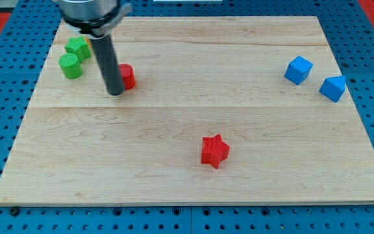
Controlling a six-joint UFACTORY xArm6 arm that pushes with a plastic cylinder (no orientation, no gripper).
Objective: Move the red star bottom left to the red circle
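My tip [115,92], a bare dark rod with no jaws to open or close, rests on the pale wooden board [174,175] touching the red circle block [128,76], well apart from the red star block [214,151] toward the view's bottom.

Red star [214,151], red circle [127,76], pale wood board [174,123]

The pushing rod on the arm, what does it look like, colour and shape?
A straight, smooth, dark grey cylindrical rod, glossy along one side, ending in my flat round tip. Its top fits into a wider black-and-silver round mount at the view's top. No cables, markings or pincer show.
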